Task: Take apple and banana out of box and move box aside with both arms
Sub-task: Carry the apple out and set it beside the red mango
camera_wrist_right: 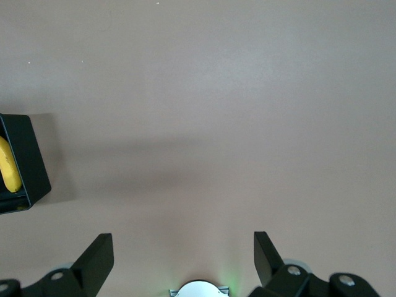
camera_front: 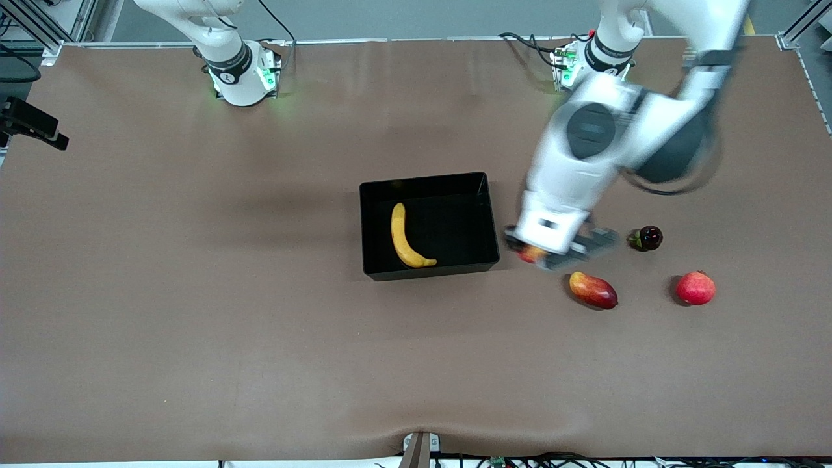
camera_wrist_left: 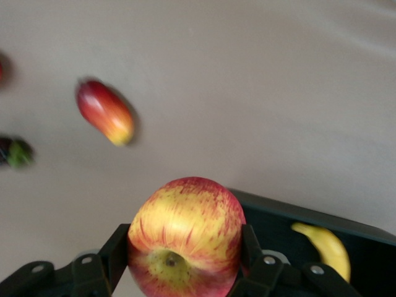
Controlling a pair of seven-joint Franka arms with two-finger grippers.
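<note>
One apple gripped by left hand, one banana in box, right hand open

Front camera high, facing arms; wrist cameras look down; all share box.

Tabletop: one broad surface under a plain brown matte covering, smooth, with a slight pucker at the middle of the edge nearest the front camera.
Frame posts: silver aluminium struts at both corners of the edge where the bases stand.
Floor strip: grey, showing past that same edge.
Cables: black, trailing over that edge; more run along the near edge.
Black right gripper: held up in the air at the right arm's end of the tabletop.
Light: even, diffuse, soft shadows; green glow spots on the covering near that same edge.
</note>
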